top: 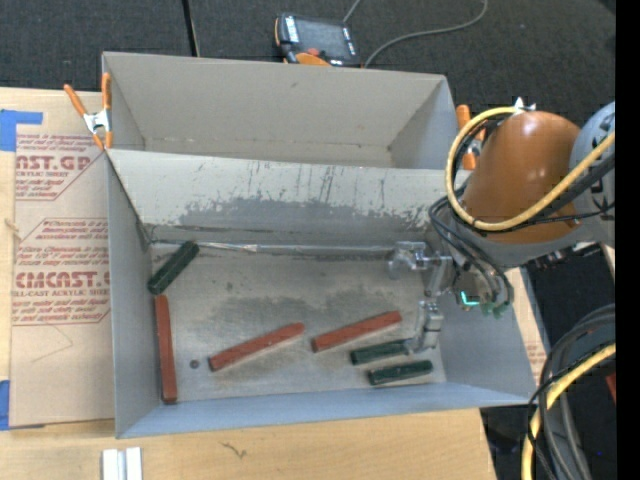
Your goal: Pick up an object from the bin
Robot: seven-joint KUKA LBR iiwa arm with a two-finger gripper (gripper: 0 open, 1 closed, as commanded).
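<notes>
Hangs low in the lower right of the grey bin, gripper just beside the right end of a dark green stick. Cannot tell the gripper's width.

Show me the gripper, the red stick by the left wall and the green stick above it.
gripper (428, 336): camera view, its lower tip.
red stick (164, 348): camera view, its middle.
green stick (172, 266): camera view, its middle.

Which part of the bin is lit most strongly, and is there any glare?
Camera view: the bin's back wall is brightest, its floor duller; no glare on the red bar or dark green bar beside the pincer; the orange cover has a soft sheen.
</notes>
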